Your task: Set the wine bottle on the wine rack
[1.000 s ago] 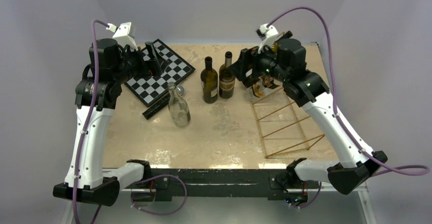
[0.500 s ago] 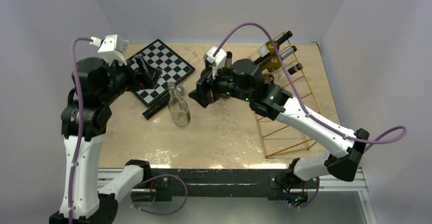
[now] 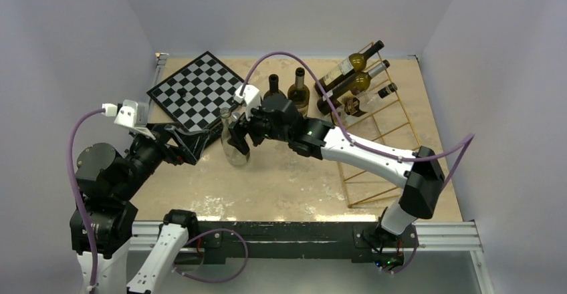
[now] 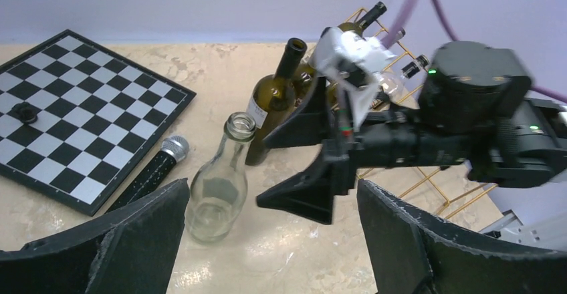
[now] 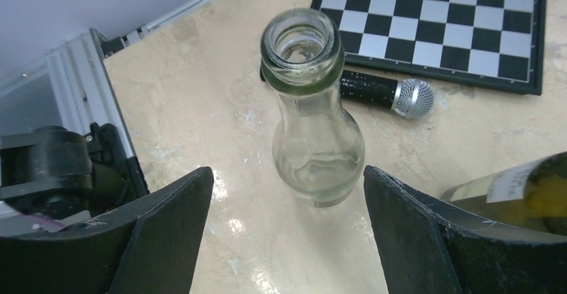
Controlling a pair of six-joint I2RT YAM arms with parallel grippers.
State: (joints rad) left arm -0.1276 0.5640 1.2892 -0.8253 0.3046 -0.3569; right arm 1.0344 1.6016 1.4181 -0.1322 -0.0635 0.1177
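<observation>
Right fingers [image 5: 167, 234] apart near clear bottle [image 5: 317, 140], upright, mouth up

Beige marbled table [image 3: 281, 180], lavender walls [image 3: 80, 33]

Bottle [image 5: 314, 140] ahead of right pincer [image 5: 287, 171] was clear glass. Chessboard [image 5: 434, 20] beyond was black-white checked. Rack [image 3: 378, 196] was gold.

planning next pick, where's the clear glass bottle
The clear bottle stands upright left of centre in the top view, between the microphone and the open right gripper.
</observation>
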